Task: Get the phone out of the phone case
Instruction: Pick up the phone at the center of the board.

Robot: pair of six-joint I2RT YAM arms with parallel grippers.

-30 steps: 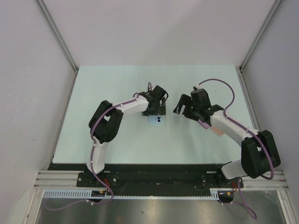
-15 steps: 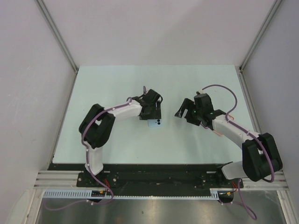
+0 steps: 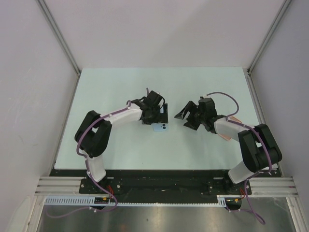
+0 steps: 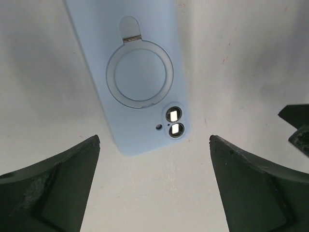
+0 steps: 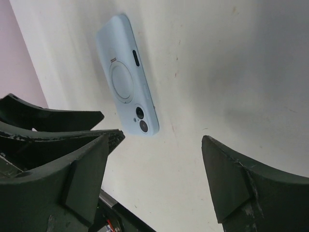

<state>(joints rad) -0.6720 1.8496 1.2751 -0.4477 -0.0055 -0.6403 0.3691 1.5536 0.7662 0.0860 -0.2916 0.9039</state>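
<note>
The light blue phone case [image 3: 161, 127] lies flat on the white table, back up. It shows a round ring [image 4: 140, 74] and the phone's two camera lenses [image 4: 174, 122] through its cutout; the rest of the phone is hidden inside. My left gripper [image 3: 159, 115] hovers over the case's near end. It is open, and its dark fingers [image 4: 53, 179] stand wide apart, just past the lens end, with only bare table between them. My right gripper [image 3: 184, 120] is open too, a little to the right of the case [image 5: 126, 79], touching nothing.
In the right wrist view the left gripper's fingers [image 5: 53, 118] come close to my right gripper's left finger [image 5: 87, 164]. Pale walls enclose the table [image 3: 120, 87] on three sides. A black rail [image 3: 159, 183] runs along the near edge.
The left gripper narrowed and then spread wide again above the case. The right gripper has moved left and lower, closer to the case. The case has barely shifted.
</note>
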